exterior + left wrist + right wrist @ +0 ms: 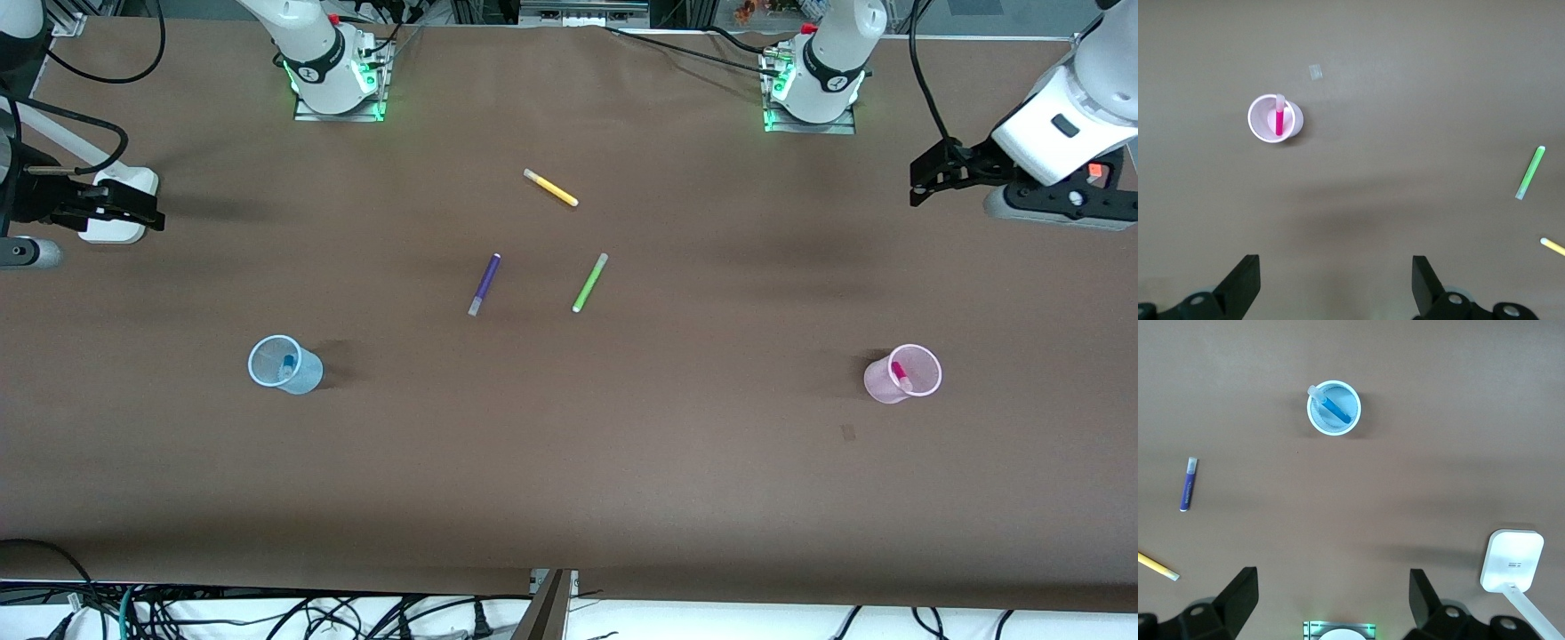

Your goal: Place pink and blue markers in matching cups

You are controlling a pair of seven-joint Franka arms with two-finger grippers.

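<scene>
The pink marker [900, 373] stands in the light pink cup [876, 384] toward the left arm's end of the table. The blue marker [287, 364] stands in the light blue cup [307, 378] toward the right arm's end. My left gripper [925, 178] is open and empty, up over the table's left-arm end. Its wrist view shows the pink cup [1258, 127] with the pink marker [1279, 120] below the gripper [1336, 280]. My right gripper [142, 213] is open and empty over the right-arm end. Its wrist view shows the blue cup [1350, 420], the blue marker [1335, 408] and the gripper [1333, 597].
A purple marker [484, 284], a lime-green marker [589, 283] and a yellow marker [551, 188] lie mid-table, farther from the front camera than the cups. A white block [116, 209] sits under my right gripper. A small tape patch [847, 432] lies near the pink cup.
</scene>
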